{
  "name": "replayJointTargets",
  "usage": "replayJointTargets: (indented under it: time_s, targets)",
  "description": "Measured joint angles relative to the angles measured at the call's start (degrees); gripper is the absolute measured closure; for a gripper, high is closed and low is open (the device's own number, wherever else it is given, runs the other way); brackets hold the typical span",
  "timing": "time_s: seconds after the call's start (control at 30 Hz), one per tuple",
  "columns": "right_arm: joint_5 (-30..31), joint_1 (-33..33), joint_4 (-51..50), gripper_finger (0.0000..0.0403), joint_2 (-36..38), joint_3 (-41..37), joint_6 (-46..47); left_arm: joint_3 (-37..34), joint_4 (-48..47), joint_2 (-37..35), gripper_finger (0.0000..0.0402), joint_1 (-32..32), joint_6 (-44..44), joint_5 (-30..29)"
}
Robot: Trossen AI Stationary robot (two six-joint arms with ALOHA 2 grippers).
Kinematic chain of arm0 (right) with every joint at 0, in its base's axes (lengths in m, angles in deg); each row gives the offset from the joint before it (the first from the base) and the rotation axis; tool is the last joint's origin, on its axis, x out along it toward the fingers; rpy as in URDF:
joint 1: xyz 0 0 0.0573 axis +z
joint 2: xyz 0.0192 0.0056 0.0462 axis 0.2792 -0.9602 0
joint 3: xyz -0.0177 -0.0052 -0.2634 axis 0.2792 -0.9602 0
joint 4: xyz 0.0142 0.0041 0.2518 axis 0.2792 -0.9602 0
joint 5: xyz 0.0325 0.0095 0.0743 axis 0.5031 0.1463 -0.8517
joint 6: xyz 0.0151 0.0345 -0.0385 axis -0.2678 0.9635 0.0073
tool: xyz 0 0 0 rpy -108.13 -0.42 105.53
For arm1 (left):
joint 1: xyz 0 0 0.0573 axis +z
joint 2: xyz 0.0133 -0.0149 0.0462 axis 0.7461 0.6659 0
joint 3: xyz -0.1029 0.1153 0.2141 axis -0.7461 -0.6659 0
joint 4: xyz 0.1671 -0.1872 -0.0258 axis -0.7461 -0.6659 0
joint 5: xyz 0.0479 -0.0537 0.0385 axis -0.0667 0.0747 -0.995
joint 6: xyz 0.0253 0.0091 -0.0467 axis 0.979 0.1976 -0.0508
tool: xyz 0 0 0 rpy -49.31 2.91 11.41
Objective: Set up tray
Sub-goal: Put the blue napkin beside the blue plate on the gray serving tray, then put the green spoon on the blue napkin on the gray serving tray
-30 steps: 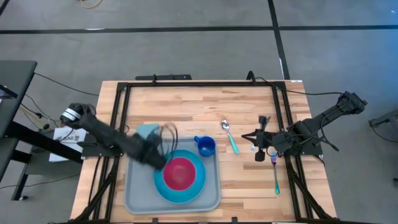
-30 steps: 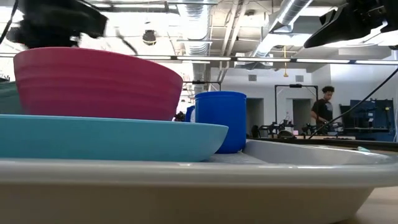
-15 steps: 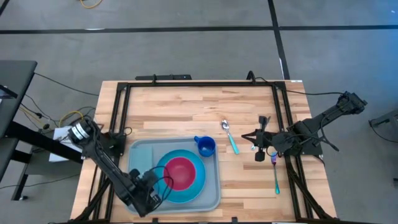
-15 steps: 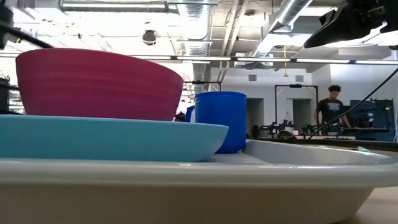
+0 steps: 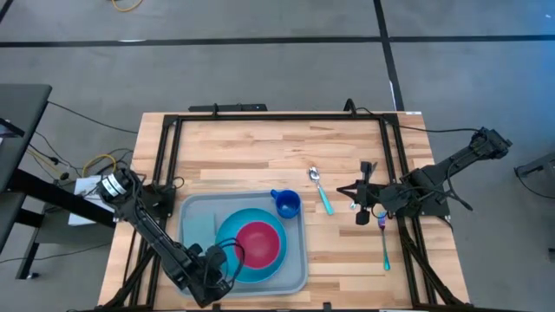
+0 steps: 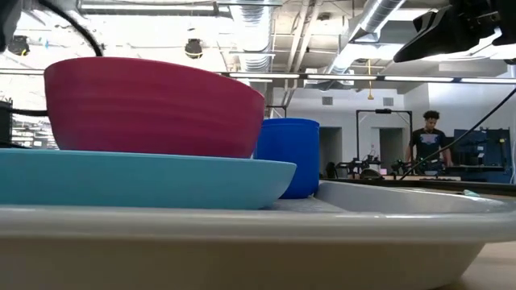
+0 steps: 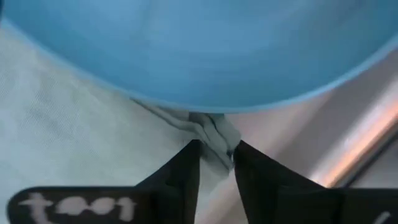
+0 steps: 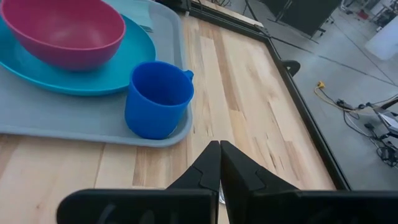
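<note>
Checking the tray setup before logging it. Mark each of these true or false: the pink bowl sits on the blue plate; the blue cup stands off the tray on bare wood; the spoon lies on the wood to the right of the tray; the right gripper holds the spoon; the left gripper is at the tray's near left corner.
1. The pink bowl sits on the blue plate. True.
2. The blue cup stands on bare wood. False: it stands on the tray, in its far right corner.
3. The spoon lies on the wood, right of the tray. True.
4. The right gripper holds the spoon. False: it is shut on nothing, apart from the spoon.
5. The left gripper is at the tray's near left corner. True.
</note>
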Motion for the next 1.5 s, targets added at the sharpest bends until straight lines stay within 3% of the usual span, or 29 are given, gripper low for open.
replayJointTargets:
  time_s: [0.4,0.6,0.8,0.9,1.17,1.3,1.5]
  targets:
    - [0.0,0.0,0.0,0.0401,0.0,0.0,-0.1,1.0,-2.3,0.0,0.0266,0.5,-0.2,4.6]
    - [0.0,0.0,0.0,0.0401,0.0,0.0,1.4,1.9,-2.9,0.0,0.0276,0.6,-0.5,6.5]
    - [0.0,-0.1,0.8,0.0399,-0.8,0.0,3.4,7.3,-4.4,-0.1,0.0305,2.1,2.1,8.9]
    - [0.0,-0.4,0.8,0.0389,-0.8,0.0,3.5,10.5,-6.8,-0.1,0.0319,3.8,7.0,5.1]
    - [0.0,-0.5,-0.1,0.0326,-0.7,0.0,5.0,17.2,-7.6,-0.1,0.0346,9.6,25.4,-11.7]
    - [-0.2,-2.1,-0.6,0.0302,-1.5,0.0,8.4,20.4,-7.3,-0.1,0.0353,12.7,35.9,-16.4]
    - [-9.9,-7.6,-3.6,0.0276,-3.9,0.0,14.9,22.9,-7.4,-0.1,0.0357,18.5,50.8,-28.4]
